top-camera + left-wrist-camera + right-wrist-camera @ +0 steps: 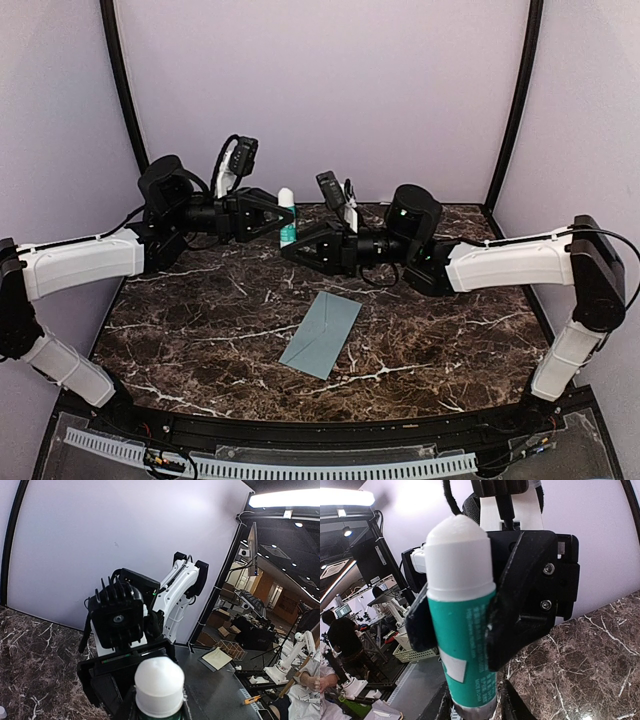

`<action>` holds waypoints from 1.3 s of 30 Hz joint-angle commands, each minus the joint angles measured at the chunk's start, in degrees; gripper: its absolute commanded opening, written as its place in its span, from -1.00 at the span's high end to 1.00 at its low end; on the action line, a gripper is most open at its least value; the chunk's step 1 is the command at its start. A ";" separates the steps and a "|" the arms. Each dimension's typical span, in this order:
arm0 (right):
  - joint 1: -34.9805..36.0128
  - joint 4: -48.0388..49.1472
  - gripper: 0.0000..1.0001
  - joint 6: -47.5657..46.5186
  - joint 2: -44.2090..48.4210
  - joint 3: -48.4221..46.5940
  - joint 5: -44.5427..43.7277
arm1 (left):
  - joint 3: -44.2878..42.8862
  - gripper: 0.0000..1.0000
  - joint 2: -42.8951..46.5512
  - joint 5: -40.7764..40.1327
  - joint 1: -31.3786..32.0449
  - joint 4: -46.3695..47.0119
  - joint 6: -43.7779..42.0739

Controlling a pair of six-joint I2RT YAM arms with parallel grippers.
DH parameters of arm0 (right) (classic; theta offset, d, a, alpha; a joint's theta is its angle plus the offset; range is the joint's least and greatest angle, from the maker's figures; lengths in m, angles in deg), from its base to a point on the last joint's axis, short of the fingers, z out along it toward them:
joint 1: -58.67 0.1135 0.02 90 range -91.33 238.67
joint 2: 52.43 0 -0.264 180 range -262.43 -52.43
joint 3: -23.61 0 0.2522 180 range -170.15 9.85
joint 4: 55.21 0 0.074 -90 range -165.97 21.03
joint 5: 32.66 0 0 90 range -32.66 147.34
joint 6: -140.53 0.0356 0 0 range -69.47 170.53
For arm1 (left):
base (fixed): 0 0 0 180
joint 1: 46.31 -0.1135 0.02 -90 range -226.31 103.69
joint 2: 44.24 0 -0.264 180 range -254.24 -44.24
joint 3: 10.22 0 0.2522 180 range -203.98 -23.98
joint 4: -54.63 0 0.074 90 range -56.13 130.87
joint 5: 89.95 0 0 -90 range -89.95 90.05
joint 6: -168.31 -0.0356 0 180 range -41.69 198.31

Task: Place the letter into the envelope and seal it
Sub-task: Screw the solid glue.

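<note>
Beyond the envelope (pixel 321 333), the left hand (pixel 284 226) clamps the glue stick (pixel 286 198) upright.

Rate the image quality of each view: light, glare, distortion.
Top external view: soft even light, the envelope sharp, mild sheen on the marble table. Left wrist view: wide-angle bowing, a ceiling light blown out at top right, the glue stick cap slightly soft. Right wrist view: the glue stick fills the frame up close, a ceiling lamp blown out at top left.
</note>
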 commanded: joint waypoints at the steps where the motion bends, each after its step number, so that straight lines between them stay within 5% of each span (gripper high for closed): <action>1: 0.53 4.03 0.44 0.49 1.18 -1.09 0.23 | 0.44 1.00 1.62 1.21 0.20 2.08 0.30; 13: 0.44 3.22 0.77 -0.14 3.26 0.67 -4.08 | 0.33 1.00 2.85 -1.93 0.20 -4.03 -4.84; 25: 0.09 -15.99 0.87 -7.74 9.16 0.50 -24.66 | -2.46 1.00 5.42 -33.78 6.95 -24.63 -22.68; 31: 0.65 -25.69 0.88 -11.01 10.82 -2.03 -38.82 | -3.54 1.00 2.35 -48.93 11.19 -23.54 -19.98; 39: 2.75 -35.13 0.88 -12.39 10.08 -6.76 -58.23 | -6.19 1.00 -3.32 -55.55 12.71 -23.34 -12.61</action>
